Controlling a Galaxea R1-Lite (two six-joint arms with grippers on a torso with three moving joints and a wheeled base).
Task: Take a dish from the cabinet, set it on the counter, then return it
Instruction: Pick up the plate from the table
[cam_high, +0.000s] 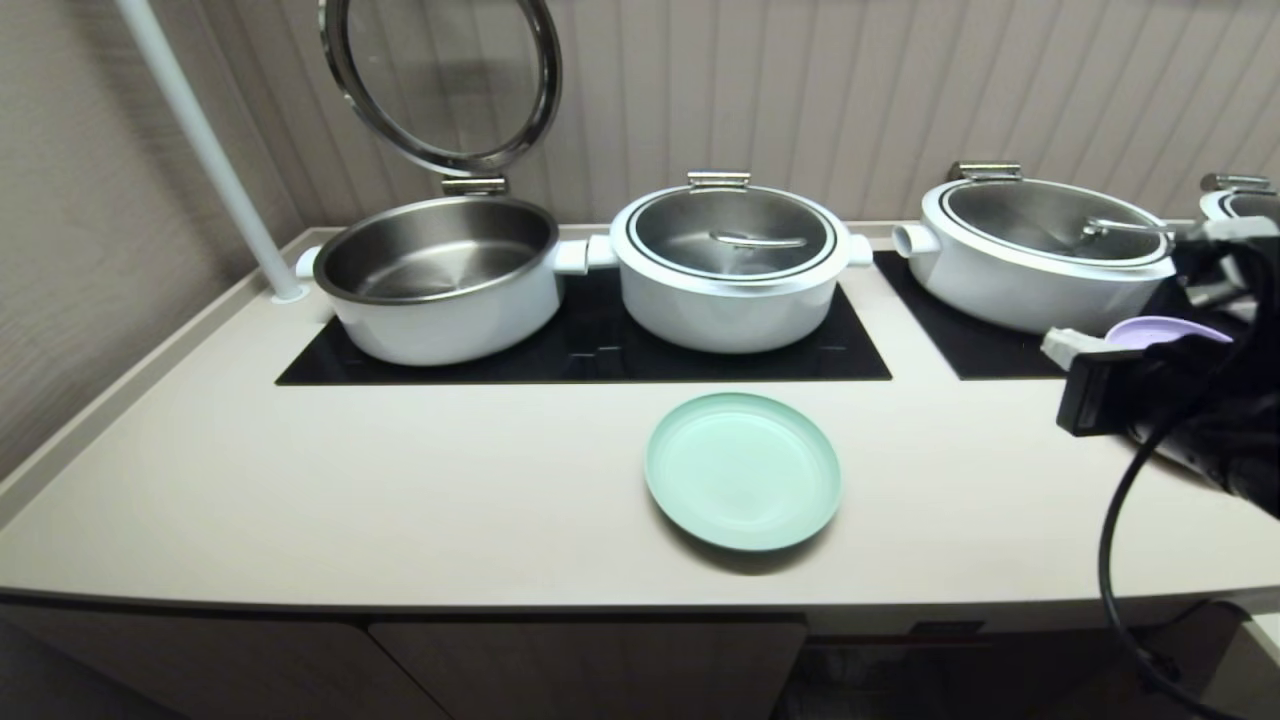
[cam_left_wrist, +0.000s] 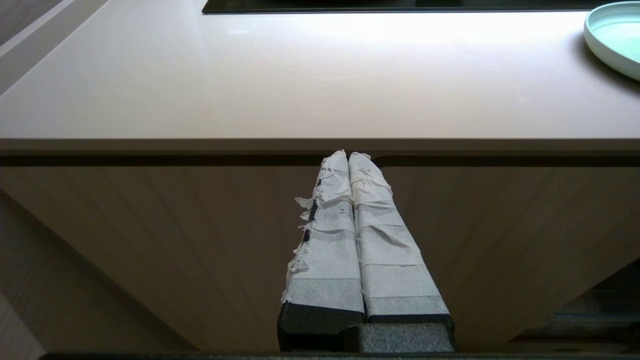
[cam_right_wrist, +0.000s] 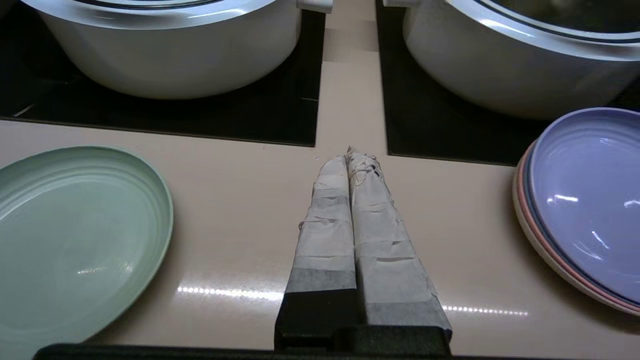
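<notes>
On counter (cam_high: 300, 480): dish (cam_high: 743, 470); lilac plate (cam_right_wrist: 590, 200) cut off by frame.

Setting is reading as a buffet-style serving kitchen. White lidded warming pots (cam_high: 732, 268) are sitting on black cooktop panels (cam_high: 600, 350) inset in a long cream counter (cam_high: 400, 500), against ribbed wall panelling (cam_high: 850, 100).

1. The head view looks forward and steeply down on the counter (cam_high: 300, 480), with the pots toward 12 o'clock and the cabinet fronts at 6.
2. The left wrist view sits just above counter height, in front of the counter, facing its front edge.
3. The right wrist view hovers close above the counter, facing the pots.
4. All three share the mint dish (cam_high: 743, 470).
</notes>
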